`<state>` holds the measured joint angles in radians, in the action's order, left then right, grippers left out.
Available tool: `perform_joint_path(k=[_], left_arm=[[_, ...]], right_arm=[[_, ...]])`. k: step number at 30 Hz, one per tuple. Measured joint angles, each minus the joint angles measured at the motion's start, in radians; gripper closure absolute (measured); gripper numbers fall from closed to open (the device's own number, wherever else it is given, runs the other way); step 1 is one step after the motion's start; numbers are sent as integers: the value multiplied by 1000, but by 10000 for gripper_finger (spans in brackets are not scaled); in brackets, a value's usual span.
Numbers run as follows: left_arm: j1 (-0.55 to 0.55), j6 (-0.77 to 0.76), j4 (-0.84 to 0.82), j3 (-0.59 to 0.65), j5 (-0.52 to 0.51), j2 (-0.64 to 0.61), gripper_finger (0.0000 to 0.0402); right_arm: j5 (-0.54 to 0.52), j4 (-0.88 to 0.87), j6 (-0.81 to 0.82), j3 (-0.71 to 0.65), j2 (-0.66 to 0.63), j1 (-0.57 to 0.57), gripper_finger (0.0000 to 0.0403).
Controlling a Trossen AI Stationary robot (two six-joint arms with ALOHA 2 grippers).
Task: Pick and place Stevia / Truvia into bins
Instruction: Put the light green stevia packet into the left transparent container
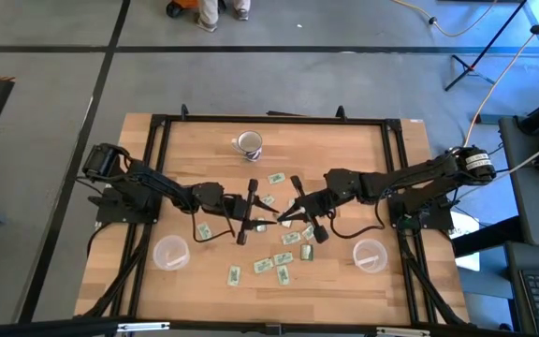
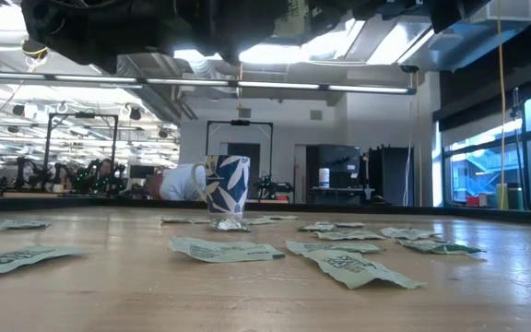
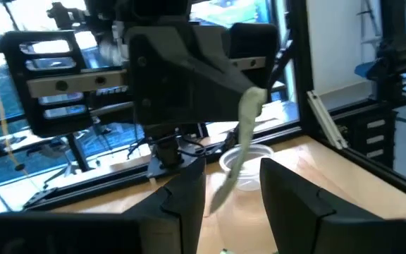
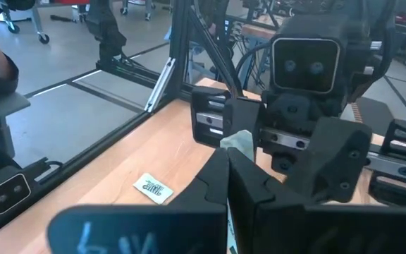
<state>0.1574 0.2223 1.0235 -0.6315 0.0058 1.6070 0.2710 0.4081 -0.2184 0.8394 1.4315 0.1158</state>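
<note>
**Handover at centre frame: packet could drop**

Your right gripper [image 1: 282,221] is clenched on a Stevia packet [image 3: 242,144], hanging between the open left gripper [image 1: 250,223] fingers. Let go early and it likely misses the left bin.

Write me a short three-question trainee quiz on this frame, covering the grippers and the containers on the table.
1. True or false: the right gripper is shut on a small green-and-white paper packet, held up off the wooden table.
2. The left gripper, facing that packet at the middle of the table, is: A) open; B) shut on a packet; C) shut on a cup.
3. How many round translucent plastic cups stand near the table's front edge in the high view?

Key: 1 true; 2 A; 3 two, one on each side.
</note>
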Motion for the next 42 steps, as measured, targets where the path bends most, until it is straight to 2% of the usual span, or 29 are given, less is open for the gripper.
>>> perform_joint_path(k=[4,13,18,23,28,34,38,42], left_arm=[[0,0,6,0,13,0,297],[0,25,6,0,13,0,390],[0,25,6,0,13,0,392],[0,25,5,0,13,0,395],[0,-13,-22,0,2,-10,395],[-1,-98,-248,0,-45,-120,396],[20,-176,-462,0,-47,-245,396],[44,-361,-727,0,-47,-406,396]], right_arm=[[0,0,0,0,0,0,403],[0,0,0,0,0,0,403],[0,-1,0,0,0,0,395],[0,-7,0,0,0,0,356],[0,-62,4,0,-21,0,283],[-46,-187,67,2,-97,0,225],[-51,-257,75,2,-109,0,216],[-53,-280,51,2,-76,0,218]])
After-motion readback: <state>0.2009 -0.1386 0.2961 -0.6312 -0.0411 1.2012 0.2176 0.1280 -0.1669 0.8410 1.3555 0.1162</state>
